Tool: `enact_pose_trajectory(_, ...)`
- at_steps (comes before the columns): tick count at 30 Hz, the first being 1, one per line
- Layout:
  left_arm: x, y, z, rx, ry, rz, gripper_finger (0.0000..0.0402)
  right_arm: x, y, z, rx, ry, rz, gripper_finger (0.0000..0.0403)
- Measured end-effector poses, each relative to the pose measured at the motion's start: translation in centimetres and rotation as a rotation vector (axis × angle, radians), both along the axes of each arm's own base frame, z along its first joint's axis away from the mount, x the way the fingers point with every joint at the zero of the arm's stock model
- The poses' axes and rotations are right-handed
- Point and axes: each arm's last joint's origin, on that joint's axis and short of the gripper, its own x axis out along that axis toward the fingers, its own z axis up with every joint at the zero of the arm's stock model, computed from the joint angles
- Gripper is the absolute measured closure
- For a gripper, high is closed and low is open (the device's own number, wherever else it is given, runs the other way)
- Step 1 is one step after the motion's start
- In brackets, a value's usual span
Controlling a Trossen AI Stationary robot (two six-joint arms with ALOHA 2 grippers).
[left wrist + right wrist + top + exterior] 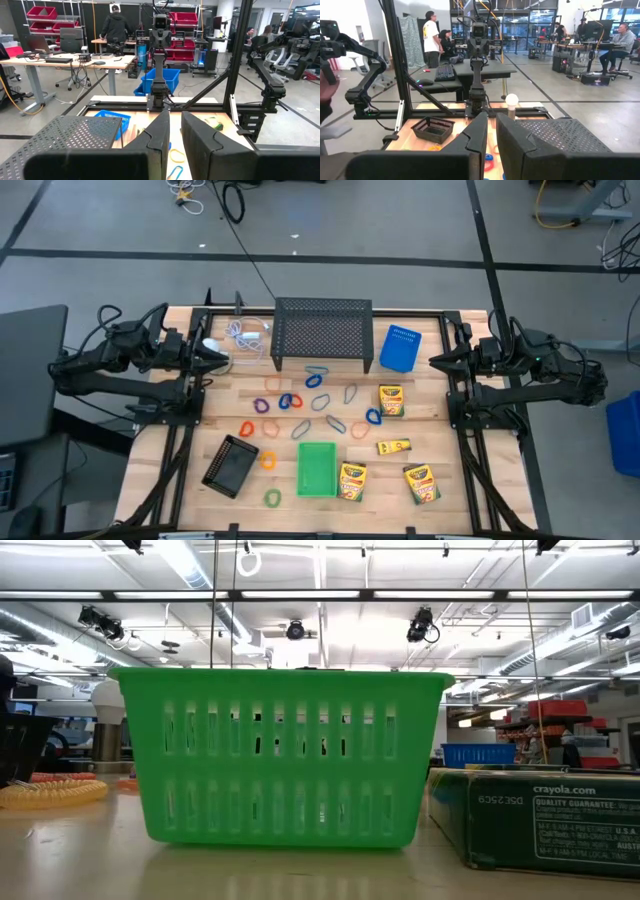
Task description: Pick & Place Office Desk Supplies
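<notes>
a small green slotted plastic basket (317, 468) sits near the front middle of the pale wooden plank table (165, 455); from above it looks empty. left of it a black mesh tray (230, 465) lies at an angle, also with nothing seen inside. at the back centre stands a black perforated metal shelf (322, 328), with a blue slotted bin (400, 348) just to its right; what the bin holds cannot be made out.

the yellow crayon boxes with green marks (390, 400) lie on the right half of the table: one near the blue bin, a small one flat beside the green basket's right, and two more at the front. the thin loops in orange, blue, red, green and grey (291, 401) are scattered across the middle, between the shelf and the basket, with an orange one and a green one near the black tray. a white coiled cable (246, 333) lies at the back left.

the left gripper (222, 357) waits over the table's left edge, its fingers a narrow gap apart and holding nothing. the right gripper (434, 361) hangs over the right edge, likewise nearly shut and empty. the middle of the table between them holds the shelf and loops.

beyond lies a grey workshop floor with desks, red bins and people.
</notes>
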Motion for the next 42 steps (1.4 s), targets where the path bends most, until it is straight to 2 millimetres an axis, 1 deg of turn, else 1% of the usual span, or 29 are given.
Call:
enact_pose_trajectory(19,0.01,0.0,0.0,0.0,0.0,0.0,0.0344,0.0,0.0,0.01,0.0,0.0,-0.001,0.0352)
enact_pose_trajectory(27,0.0,0.0,0.09,-0.036,-0.008,-0.001,0.0344,0.0,0.0,0.01,0.0,-0.001,0.0,0.0352)
enact_pose_trajectory(42,0.0,0.0,0.21,-0.061,-0.021,-0.002,0.0344,-0.01,-0.03,0.51,0.035,-0.054,-0.009,0.0352)
